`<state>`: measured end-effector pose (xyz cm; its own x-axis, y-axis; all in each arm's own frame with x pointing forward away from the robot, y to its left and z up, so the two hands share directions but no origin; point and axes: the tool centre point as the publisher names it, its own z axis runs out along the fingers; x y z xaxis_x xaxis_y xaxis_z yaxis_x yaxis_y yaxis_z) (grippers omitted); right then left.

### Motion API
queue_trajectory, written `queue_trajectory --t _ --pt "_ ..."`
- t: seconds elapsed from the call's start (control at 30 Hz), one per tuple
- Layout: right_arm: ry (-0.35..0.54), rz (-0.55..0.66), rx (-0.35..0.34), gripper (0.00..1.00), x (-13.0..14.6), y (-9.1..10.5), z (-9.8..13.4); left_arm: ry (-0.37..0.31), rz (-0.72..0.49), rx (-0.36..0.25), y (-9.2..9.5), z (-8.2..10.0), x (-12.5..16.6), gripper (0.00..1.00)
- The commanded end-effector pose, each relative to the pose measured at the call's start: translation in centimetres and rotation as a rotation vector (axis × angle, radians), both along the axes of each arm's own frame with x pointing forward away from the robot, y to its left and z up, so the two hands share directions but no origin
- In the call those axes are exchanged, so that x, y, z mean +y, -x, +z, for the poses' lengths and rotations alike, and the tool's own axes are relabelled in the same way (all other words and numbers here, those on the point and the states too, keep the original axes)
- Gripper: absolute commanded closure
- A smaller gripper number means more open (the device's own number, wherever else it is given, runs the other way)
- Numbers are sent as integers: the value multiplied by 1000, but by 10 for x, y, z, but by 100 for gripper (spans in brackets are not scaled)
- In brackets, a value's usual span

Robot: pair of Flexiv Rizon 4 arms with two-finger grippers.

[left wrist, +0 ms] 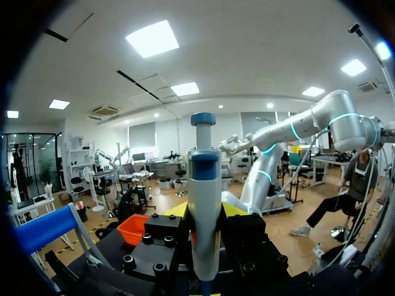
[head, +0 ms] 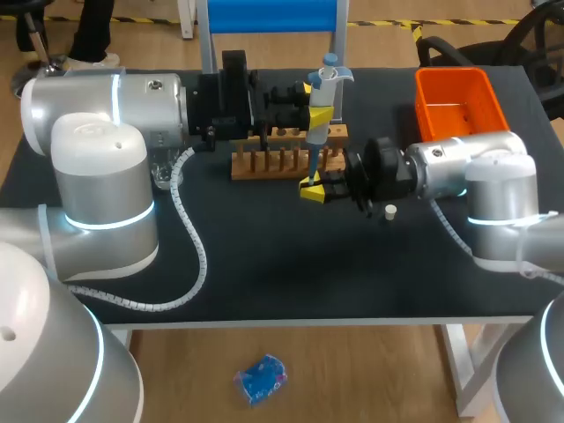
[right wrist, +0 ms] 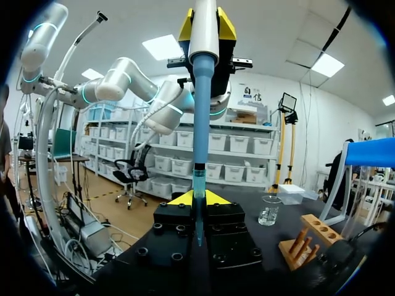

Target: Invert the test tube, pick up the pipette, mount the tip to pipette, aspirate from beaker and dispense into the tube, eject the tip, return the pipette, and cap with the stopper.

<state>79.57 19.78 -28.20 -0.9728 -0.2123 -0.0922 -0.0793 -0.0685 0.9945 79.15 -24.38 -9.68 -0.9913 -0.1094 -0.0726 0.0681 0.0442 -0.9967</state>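
Pipette upright in left gripper, lower end down at right gripper.

Left gripper (head: 317, 115) clamped on pipette (head: 322, 92) body from both sides, holding it vertical, plunger end up, over the wooden rack (head: 278, 164). Slim lower end of pipette reaching down to right gripper (head: 313, 188), set low just in front of rack; in right wrist view lined up with that gripper's middle. Right gripper grips that lower end. Small white stopper (head: 390, 210) lying on table (head: 264, 264) just beside right arm's wrist, apart from both grippers. Beaker (right wrist: 270, 209) standing beyond right gripper, near rack. Orange bin (head: 458, 101) at far right, well apart from pipette.
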Motion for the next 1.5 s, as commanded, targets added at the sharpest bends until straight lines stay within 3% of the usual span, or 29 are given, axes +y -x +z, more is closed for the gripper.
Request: queue_trajectory --t 0.03,1.5 --pt "-19 3 6 100 0 0 -1 3 6 -2 1 -2 -1 100" --pt "-62 -18 -7 100 1 -3 12 3 6 -2 1 -2 -1 100"
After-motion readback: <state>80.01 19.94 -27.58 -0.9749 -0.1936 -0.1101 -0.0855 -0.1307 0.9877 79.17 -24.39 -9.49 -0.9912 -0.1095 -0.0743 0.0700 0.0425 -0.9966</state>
